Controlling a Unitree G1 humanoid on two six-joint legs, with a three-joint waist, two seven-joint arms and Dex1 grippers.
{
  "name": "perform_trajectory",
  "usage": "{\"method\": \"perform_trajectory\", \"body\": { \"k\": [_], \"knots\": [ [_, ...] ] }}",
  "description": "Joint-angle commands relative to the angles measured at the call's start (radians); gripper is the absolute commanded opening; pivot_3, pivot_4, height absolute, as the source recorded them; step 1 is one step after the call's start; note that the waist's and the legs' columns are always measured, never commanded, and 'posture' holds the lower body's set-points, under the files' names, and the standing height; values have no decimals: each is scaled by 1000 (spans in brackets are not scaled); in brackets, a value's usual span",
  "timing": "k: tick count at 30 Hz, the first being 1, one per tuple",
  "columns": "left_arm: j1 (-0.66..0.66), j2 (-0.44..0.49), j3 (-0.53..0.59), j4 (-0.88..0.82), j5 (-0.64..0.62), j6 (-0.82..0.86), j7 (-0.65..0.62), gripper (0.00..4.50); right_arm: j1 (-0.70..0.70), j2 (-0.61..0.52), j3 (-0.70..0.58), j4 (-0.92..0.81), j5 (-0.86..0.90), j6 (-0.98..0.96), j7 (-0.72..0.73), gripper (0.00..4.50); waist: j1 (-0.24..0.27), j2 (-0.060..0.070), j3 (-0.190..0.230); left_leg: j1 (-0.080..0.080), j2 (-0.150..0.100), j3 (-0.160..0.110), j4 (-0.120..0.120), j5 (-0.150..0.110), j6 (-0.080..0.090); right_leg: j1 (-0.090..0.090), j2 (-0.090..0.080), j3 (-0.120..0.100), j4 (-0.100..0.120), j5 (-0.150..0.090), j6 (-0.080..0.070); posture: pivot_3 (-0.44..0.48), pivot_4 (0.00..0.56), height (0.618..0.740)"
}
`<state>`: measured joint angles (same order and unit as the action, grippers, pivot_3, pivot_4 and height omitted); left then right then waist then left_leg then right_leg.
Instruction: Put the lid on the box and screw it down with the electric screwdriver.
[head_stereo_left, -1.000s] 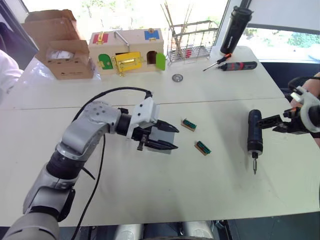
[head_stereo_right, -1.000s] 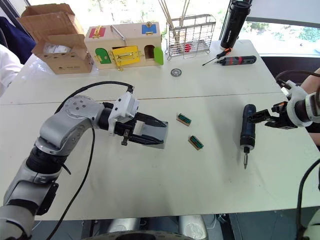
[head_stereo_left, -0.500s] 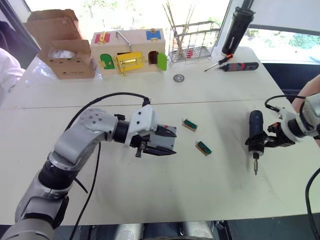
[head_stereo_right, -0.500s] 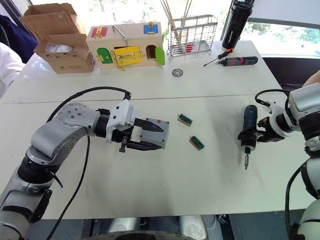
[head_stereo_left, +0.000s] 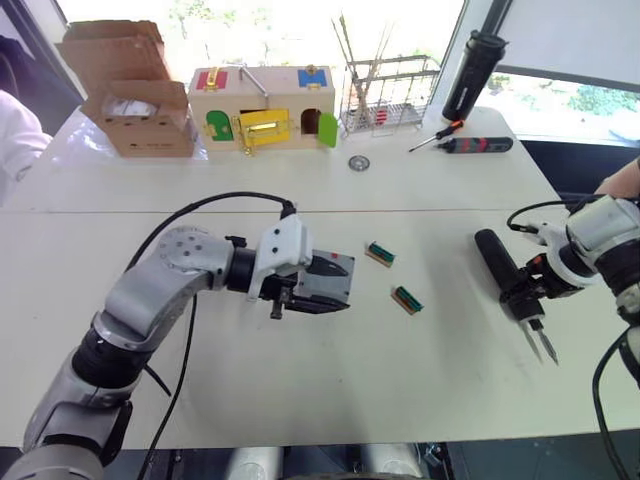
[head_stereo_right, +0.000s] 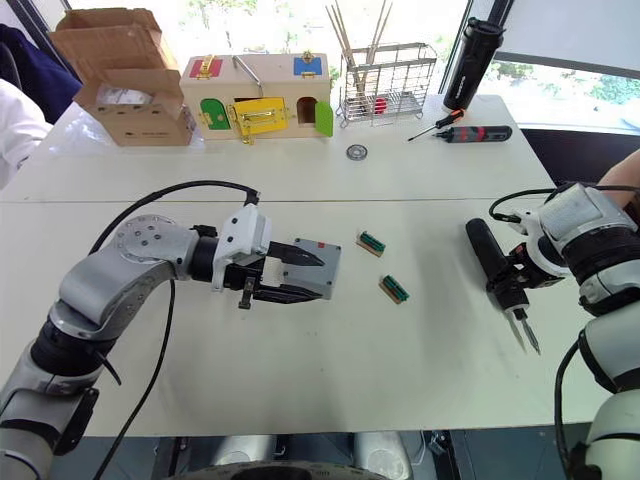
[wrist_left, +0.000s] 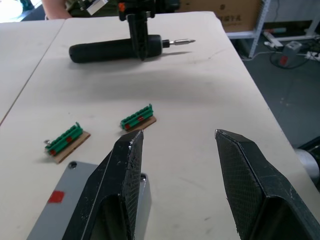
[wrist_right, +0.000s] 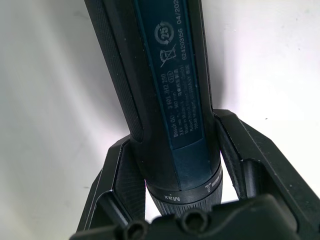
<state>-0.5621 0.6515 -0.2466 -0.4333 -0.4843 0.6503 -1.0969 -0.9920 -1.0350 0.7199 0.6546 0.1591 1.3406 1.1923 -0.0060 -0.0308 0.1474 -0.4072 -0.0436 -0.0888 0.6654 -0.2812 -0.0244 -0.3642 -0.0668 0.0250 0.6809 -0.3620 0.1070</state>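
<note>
We see a pale table (head_stereo_right: 320, 370). Taking the grey box (head_stereo_right: 318, 268) as landmark: two green terminal strips (head_stereo_right: 371, 241) lie just beside it, the electric screwdriver (head_stereo_right: 495, 268) well apart, and a cardboard carton (head_stereo_right: 125, 85), latch box (head_stereo_right: 258, 95), wire rack (head_stereo_right: 385, 85) beyond it.

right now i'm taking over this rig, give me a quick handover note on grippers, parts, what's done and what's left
Left gripper: open, fingers either side of the box, which sits on the table with the lid already on top, red mark showing.
Right gripper: shut on the electric screwdriver, near its bit end; the tool lies low across the table's right side, bit toward the near edge.
Done: lid placed, screwdriver gripped.
Left: carry the screwdriver over to the box and drive the corner screws. Whether screws are seated yet, cannot tell.
</note>
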Motion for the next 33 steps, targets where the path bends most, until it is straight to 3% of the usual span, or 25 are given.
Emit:
{"method": "perform_trajectory", "body": {
  "k": [1,5,7,10,12,15,17,19,23,25,29,33],
  "knots": [
    [-12,9,34,-7,-11,-4,8,2328,55,9,22,21,-32,-25,22,1796,3,0,0,0,0,0,0,0,0,0,0,0,0,0,0,0,150,740],
    [-28,24,64,55,-17,-11,-3,2328,-64,-1,-95,108,-61,-96,29,1796,-2,2,1,0,-1,0,0,0,0,0,-1,0,-1,0,0,0,150,740],
    [-35,35,81,102,-14,-25,-16,2328,-158,-14,-175,120,-47,-82,23,1796,-6,14,9,0,-3,2,0,0,-1,-1,-3,0,0,0,0,0,150,740],
    [-58,43,96,181,-8,-39,-35,2328,-288,-42,-359,80,2,4,-43,1796,-14,35,20,-5,-10,6,-2,2,-3,-11,-10,3,6,0,1,0,150,740],
    [-76,38,96,229,-6,-43,-45,2328,-324,-44,-540,19,41,81,-124,1796,-12,36,20,-11,-10,7,-3,3,-3,-20,-10,2,8,0,2,0,150,740],
    [-109,29,86,303,7,-58,-62,2328,-254,39,-957,-252,88,137,-286,1796,-9,35,20,-19,-10,5,-1,3,-4,-30,-10,-1,15,0,2,0,150,740],
    [-134,21,78,345,17,-61,-72,2328,-127,207,-1237,-592,113,27,-411,1796,-8,32,19,-19,-11,5,-1,3,-4,-31,-12,-4,19,0,2,0,150,740],
    [-160,11,72,384,25,-58,-82,2328,-17,396,-1382,-893,145,-73,-514,1796,-10,32,19,-22,-11,4,-1,3,-4,-31,-12,-5,20,0,2,0,150,740],
    [-190,10,54,410,32,-47,-124,2328,60,757,-1450,-1228,309,-77,-641,1796,-15,32,19,-22,-13,6,2,6,-7,-30,-13,-4,21,0,3,0,150,740],
    [-196,5,39,407,40,-44,-137,2328,141,866,-1373,-1331,326,-133,-692,1796,-16,32,19,-20,-13,6,2,9,-8,-30,-13,-3,22,1,3,0,150,740],
    [-173,-8,8,401,75,-73,-140,2328,344,947,-1163,-1409,289,-281,-751,1796,-16,32,18,-18,-13,2,0,9,-9,-29,-13,-3,22,1,3,0,150,740],
    [-149,-44,-5,400,111,-92,-99,2328,466,946,-1024,-1397,273,-408,-770,1796,-22,32,18,-19,-15,3,0,9,-8,-29,-13,-3,22,1,3,0,150,740]
  ]
}}
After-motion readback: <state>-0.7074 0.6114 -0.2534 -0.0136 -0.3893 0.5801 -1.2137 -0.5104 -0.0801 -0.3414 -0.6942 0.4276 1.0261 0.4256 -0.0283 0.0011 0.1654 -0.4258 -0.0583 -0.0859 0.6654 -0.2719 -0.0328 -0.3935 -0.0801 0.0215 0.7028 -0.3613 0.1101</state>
